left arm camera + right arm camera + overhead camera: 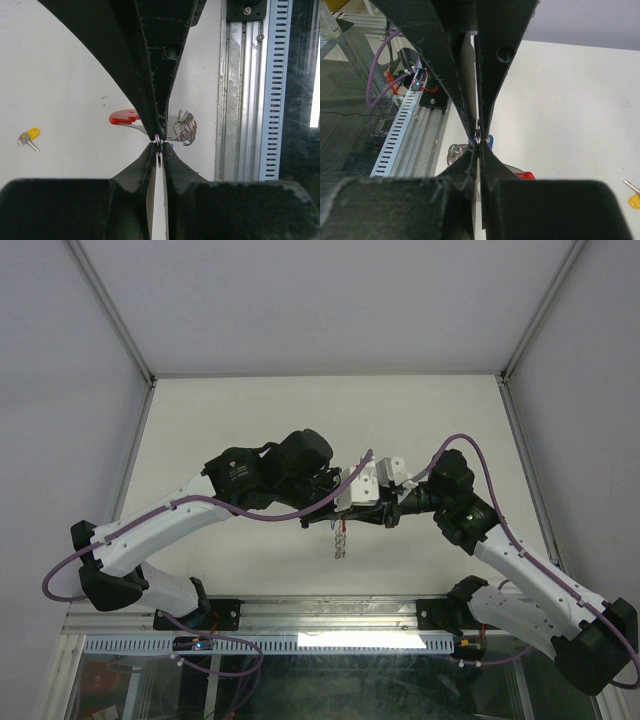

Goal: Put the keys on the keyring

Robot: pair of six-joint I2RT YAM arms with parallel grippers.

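Now clamps keyring by its ring in closed left gripper; meets it tip-to-tip with pinched-together right gripper, hold unclear. Shows 1 yellow key on bench, left of left gripper.

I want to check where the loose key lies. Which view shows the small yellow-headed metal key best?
The left wrist view: the small yellow-headed metal key lies whole on the white table. The right wrist view catches it only at the frame's right edge, cut off. The top view does not show it.
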